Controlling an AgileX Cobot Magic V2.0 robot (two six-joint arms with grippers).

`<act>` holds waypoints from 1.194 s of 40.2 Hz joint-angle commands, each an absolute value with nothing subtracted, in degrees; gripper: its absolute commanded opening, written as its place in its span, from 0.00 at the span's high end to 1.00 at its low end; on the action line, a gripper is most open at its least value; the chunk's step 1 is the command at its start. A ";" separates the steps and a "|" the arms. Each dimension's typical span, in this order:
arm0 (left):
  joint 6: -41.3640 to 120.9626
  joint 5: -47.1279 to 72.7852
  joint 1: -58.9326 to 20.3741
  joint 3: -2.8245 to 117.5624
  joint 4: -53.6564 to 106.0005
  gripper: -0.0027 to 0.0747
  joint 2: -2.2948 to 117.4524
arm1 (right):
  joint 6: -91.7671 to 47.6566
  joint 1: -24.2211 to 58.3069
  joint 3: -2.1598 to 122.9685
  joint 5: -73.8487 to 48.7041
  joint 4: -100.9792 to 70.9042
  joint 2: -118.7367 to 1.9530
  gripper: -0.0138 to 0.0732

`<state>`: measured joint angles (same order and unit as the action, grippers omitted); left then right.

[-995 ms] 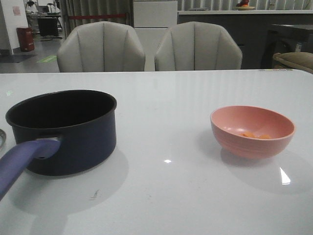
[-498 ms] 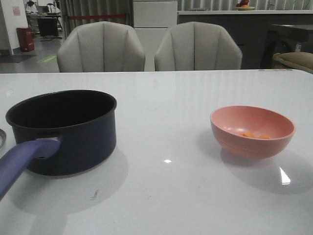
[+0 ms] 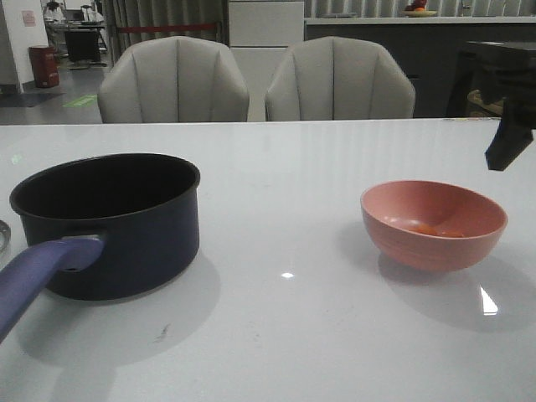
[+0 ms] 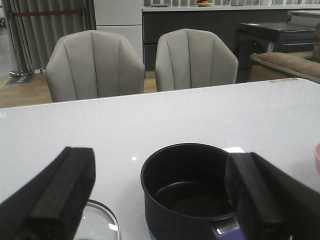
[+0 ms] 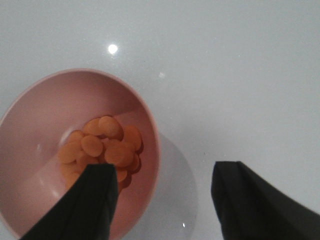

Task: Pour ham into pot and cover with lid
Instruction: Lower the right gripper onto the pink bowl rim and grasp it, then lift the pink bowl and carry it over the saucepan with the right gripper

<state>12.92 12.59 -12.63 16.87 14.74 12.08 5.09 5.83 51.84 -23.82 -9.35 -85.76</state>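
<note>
**Pot open, ham in bowl, both jaws spread and empty**

Surroundings: white glossy desk (image 3: 285, 335); two grey padded chairs (image 3: 173, 79) behind its far edge. Nothing stands between pot and bowl; bare desk separates them.

Pot (image 3: 113, 219): dark navy, wide, uncovered, inside bare as seen from the left wrist view. Long purple-blue handle (image 3: 38, 272) points toward the camera, off the left edge. Sits on the robot's left half of the desk.

Lid (image 4: 100, 225): glass with steel rim, lying flat on the desk just beside the pot, on its left; only a sliver shows in the front view. Knob not visible.

Ham (image 5: 102, 147): small flat orange discs heaped at the bottom of the pink bowl (image 3: 434, 222), on the right half, well apart from the pot.

Left gripper (image 4: 160, 200): jaws wide apart, holding nothing; pot lies ahead between them, not touched.

Right gripper (image 5: 162, 200): jaws wide apart, empty, above the bowl; one finger over the bowl's inside, the other outside its rim. Contact with rim: cannot tell.
</note>
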 commanded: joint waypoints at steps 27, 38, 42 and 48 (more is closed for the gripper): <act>12.81 7.89 -12.97 18.62 15.06 0.23 12.47 | 3.40 5.65 67.64 -28.08 -9.59 -101.00 0.68; 12.81 7.89 -12.97 18.62 15.06 0.23 12.47 | -2.07 9.30 69.49 -27.46 -11.06 -97.17 0.68; 12.81 7.89 -12.97 18.62 15.06 0.23 12.47 | -7.22 14.03 70.79 -26.77 -11.06 -95.19 0.68; 12.81 7.89 -12.97 18.62 15.06 0.23 12.47 | -7.96 21.90 72.29 -21.18 -11.06 -92.19 0.68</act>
